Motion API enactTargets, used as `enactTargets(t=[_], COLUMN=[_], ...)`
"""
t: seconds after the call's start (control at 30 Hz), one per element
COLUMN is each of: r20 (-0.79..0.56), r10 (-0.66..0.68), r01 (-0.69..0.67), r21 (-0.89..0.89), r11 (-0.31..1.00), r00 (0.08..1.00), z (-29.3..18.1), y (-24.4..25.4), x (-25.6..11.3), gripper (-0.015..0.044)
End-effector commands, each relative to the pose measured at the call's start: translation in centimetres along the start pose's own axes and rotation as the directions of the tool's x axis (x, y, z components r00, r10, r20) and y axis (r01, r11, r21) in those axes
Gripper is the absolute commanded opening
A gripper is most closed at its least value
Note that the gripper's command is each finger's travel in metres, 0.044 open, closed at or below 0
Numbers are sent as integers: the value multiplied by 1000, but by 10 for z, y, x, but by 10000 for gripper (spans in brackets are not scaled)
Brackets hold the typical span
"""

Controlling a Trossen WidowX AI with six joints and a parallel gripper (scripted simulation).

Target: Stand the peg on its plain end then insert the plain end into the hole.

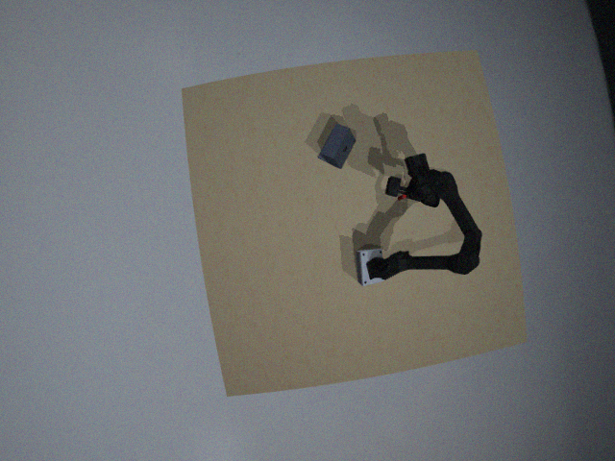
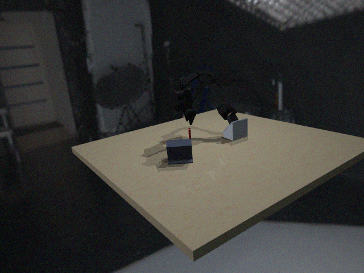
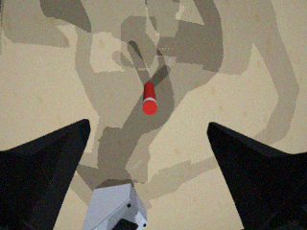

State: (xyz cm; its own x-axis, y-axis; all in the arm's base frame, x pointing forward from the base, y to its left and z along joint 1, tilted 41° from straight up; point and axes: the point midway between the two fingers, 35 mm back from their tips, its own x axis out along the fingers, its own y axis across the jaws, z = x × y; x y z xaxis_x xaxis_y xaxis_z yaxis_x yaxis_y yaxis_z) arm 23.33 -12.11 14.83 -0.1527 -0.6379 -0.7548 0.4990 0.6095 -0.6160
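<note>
The red peg (image 1: 402,197) (image 2: 189,133) (image 3: 150,107) stands upright on the table, its white band near the top end. My gripper (image 2: 189,121) (image 3: 150,126) is wide open and empty, pointing down above the peg. In the wrist view the peg's top lies between the two fingers from side to side, a little beyond their tips. The sloped blue-grey panel (image 1: 335,143) (image 2: 179,143) stands apart from the peg. Its hole (image 1: 345,148) shows as a dark spot in the top view. The exterior camera sees the panel's back, with the hole hidden; the wrist view does not show the panel.
The arm's pale base block (image 1: 363,278) (image 2: 240,129) (image 3: 112,201) stands on the table (image 1: 278,307) (image 2: 249,176). The arm (image 1: 461,213) bends out to one side of the base. Shadows of the arm fall around the peg.
</note>
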Motion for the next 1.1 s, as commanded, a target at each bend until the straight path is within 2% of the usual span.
enactTargets(t=[0.0,0.5,1.07], r20=[3,3,2], r10=[-3,-3,-2], r01=[3,1,-1], r21=[110,473,799], r11=[994,881,601], r00=[1000,1000,1000], z=[0,0,0], y=[0,0,0], x=[1,3,6], gripper=[440,440,440])
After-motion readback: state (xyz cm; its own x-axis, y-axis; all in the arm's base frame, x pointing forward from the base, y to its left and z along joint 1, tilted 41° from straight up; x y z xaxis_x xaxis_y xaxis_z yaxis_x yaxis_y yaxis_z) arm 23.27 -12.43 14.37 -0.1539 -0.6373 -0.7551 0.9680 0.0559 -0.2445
